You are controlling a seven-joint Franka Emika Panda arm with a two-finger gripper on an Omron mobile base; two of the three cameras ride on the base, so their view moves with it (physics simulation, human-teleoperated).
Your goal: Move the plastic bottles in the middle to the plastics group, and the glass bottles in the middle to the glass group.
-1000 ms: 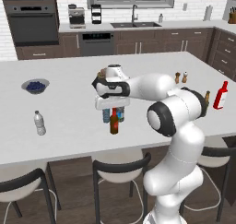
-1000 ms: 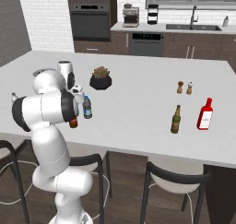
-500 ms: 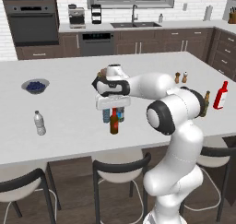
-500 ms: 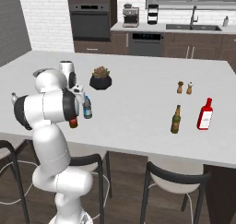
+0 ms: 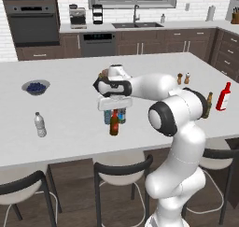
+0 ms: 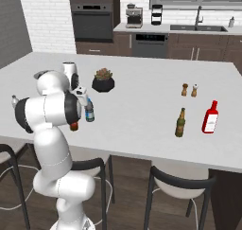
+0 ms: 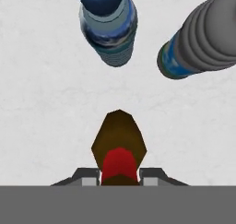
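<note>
Centrally, three bottles stood clustered: one brown bottle (image 7: 119,147) and two blue-capped water bottles (image 7: 108,27). Its red cap sat between the gripper (image 7: 120,176) fingertips; whether they gripped it, I cannot tell.

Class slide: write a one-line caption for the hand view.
Looking straight down: gripper fingers flank the red-capped brown bottle, two blue-capped water bottles standing beyond it on the white counter.
</note>
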